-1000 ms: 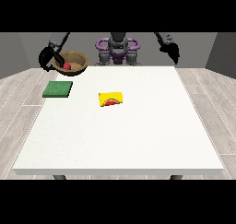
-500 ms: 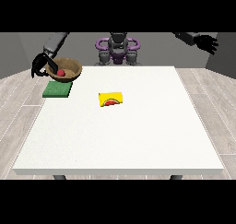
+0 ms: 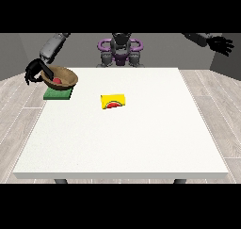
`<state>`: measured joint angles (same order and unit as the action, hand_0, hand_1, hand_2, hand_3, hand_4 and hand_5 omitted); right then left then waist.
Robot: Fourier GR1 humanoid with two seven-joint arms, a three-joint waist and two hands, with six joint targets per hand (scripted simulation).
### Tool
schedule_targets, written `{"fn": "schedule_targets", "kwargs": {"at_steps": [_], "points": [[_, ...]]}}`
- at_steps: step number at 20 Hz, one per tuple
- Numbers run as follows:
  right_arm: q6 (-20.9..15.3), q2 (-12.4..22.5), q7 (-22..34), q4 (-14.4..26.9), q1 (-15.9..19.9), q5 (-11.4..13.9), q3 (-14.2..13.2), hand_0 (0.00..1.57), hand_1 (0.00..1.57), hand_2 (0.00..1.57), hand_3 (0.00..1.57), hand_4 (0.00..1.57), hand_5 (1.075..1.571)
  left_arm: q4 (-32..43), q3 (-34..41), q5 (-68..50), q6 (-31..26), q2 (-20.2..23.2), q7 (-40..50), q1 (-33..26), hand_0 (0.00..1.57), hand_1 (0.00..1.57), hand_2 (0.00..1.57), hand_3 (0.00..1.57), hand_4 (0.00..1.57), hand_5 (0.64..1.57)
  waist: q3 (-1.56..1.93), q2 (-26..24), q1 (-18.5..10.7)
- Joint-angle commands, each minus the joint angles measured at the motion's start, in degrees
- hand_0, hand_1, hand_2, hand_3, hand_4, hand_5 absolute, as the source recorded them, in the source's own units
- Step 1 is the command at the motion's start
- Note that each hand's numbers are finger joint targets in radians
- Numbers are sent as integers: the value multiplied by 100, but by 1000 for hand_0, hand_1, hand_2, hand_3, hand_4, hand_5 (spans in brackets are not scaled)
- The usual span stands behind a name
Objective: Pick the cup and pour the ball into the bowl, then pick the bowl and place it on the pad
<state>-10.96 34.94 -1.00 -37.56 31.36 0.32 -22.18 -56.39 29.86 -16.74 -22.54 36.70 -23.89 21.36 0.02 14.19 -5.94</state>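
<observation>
A brown wooden bowl (image 3: 65, 75) with a red ball (image 3: 57, 81) inside hangs slightly tilted just above the green pad (image 3: 57, 94) at the table's far left. The hand at the view's left (image 3: 36, 71) is curled on the bowl's left rim and holds it. A yellow cup (image 3: 113, 101) lies on its side near the table's middle, the red watermelon slice printed on it facing the camera. The hand at the view's right (image 3: 221, 44) is raised high beyond the table's far right corner, fingers spread, holding nothing.
The white table (image 3: 122, 143) stretches wide in front of the cup. The robot's torso (image 3: 120, 51) stands behind the far edge. Wooden floor surrounds the table.
The bowl has come down and forward with the hand at the view's left, from behind the pad to just over it. The other hand swung up and out to the right.
</observation>
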Motion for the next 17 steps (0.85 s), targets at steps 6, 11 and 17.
{"fn": "schedule_targets", "kwargs": {"at_steps": [6,11,17], "points": [[293,9,113,290,434,-98,35,0,0,425,649,0,1460,426,179,-138,-105,413,1,323,0,0,0,0,1180,1551,-2,151,103],[471,243,321,818,386,40,92,0,0,0,0,0,1361,-778,-582,53,312,-363,839,123,0,0,0,0,1007,1569,10,-656,5],[1020,-151,852,203,812,-61,423,0,0,0,0,476,1434,-557,-1163,452,751,-1135,1283,-252,0,0,0,0,902,1559,-7,-2073,322]]}}
